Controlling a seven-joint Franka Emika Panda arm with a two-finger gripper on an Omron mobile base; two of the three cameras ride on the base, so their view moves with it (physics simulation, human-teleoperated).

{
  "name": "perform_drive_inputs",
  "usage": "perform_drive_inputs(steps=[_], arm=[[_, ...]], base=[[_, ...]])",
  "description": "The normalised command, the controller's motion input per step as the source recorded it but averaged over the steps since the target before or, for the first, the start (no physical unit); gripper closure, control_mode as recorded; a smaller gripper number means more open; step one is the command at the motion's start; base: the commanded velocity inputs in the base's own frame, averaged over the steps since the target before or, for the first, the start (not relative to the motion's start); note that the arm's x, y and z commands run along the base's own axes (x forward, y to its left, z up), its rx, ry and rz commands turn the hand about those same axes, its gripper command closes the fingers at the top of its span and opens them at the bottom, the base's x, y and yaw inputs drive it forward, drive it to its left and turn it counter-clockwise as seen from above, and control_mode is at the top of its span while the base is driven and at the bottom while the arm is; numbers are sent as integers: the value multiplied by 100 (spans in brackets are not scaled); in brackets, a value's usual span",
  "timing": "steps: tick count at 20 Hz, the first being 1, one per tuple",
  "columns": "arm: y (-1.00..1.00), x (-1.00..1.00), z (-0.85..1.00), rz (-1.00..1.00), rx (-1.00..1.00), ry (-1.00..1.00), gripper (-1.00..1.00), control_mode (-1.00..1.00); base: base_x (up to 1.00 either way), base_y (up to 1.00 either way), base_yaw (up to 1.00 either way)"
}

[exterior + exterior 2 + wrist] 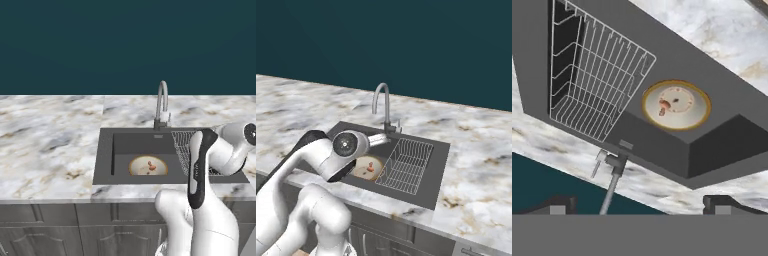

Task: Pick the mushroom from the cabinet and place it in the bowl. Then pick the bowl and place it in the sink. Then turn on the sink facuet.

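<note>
Below, we see one bowl (676,105) sitting on the floor of the sink (677,60), well clear of its walls, with one mushroom (663,106) lying inside it. Beside the bowl, one wire rack (592,80) fills the other part of the basin. One faucet (161,105) rises from the back rim, marble table (47,140) all around. Our fingers (637,202) stand spread wide, grasping nothing.

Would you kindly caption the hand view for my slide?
Bowl holding the mushroom sits in the sink beside the wire rack, faucet below.
</note>
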Motion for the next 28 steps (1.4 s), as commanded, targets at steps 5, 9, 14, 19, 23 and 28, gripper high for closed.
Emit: perform_drive_inputs(steps=[5,9,14,19,23,28], arm=[[-62,39,6,-6,19,-10,-100,-100],[-20,71,-2,10,9,-30,-100,-100],[-1,74,-8,11,5,-32,-100,-100],[0,61,-17,10,2,-22,-100,-100],[2,57,-1,2,0,-3,-100,-100],[0,54,0,7,1,9,-100,-100]], base=[[0,0,0],[0,0,0],[0,0,0],[0,0,0],[0,0,0],[0,0,0]])
